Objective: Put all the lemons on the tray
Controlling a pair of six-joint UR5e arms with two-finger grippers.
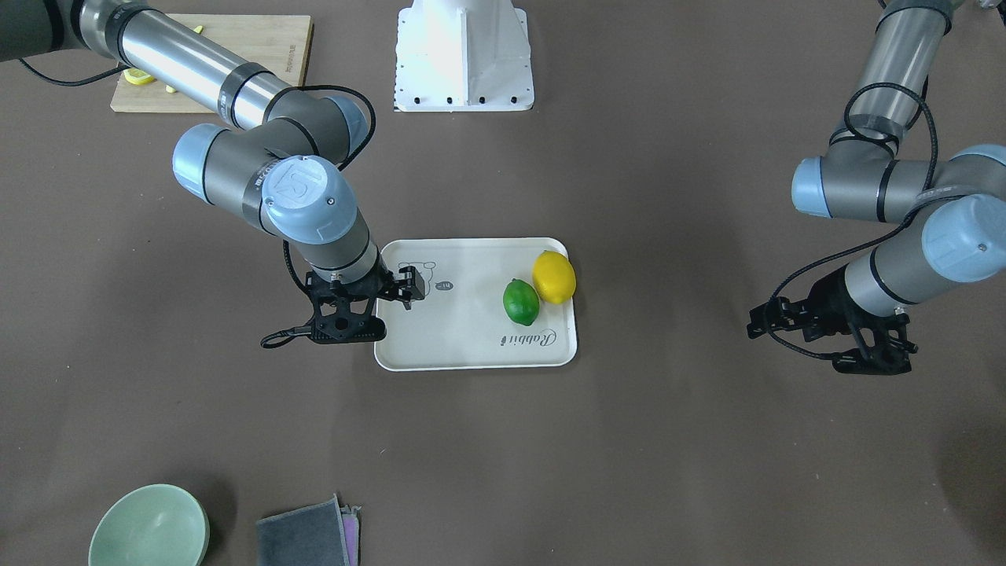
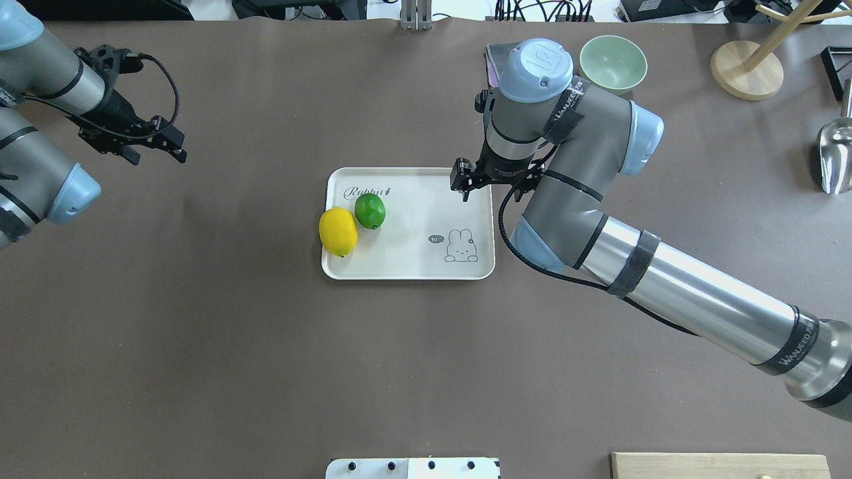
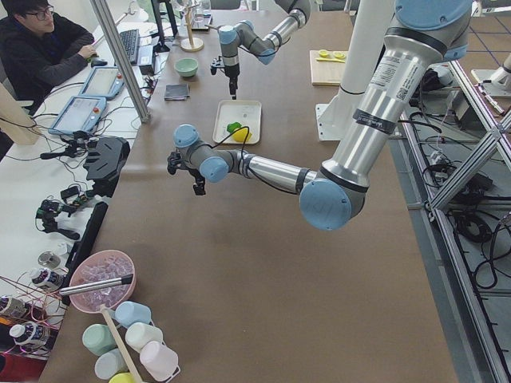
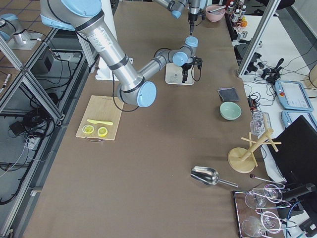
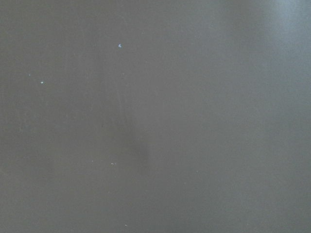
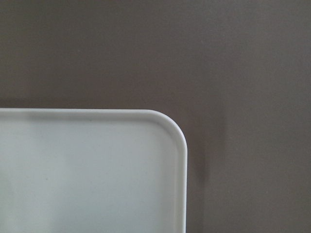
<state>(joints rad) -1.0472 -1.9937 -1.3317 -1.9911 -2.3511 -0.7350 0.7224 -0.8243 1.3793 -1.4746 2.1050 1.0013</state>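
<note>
Brown table (image 2: 200,332) all the way across, with both arms hanging above it. Right gripper (image 1: 412,289) first: it points straight down over the end of the tray (image 2: 413,219) on the robot's right, near the far corner, fingers parted and nothing between them. Its wrist camera looks down on one rounded tray corner and bare table beside it.

Over to the left gripper (image 2: 178,150): it is well away from the tray on the robot's left, above open table, fingers spread and empty as well. Its own camera sees only brown surface.

Now the fruit. Both lemons lie on the tray, at the end opposite the right gripper. The yellow lemon (image 2: 338,230) sits right against the rim on the robot's left. The green lemon (image 2: 369,210) is snug beside it, just under the "Rabbit" script; they look to be touching. The little rabbit drawing is at the other end, nearer the robot.

Further out, a pale green bowl (image 2: 612,62) stands on the far side of the table with a folded grey cloth (image 1: 302,538) next to it. A wooden stand (image 2: 745,70) and a metal scoop (image 2: 835,159) sit toward the robot's right. Close to the robot's base there is a wooden cutting board (image 1: 267,47) with yellow lemon slices (image 1: 139,76) on it. An operator (image 3: 40,48) sits at a desk beyond the table.
</note>
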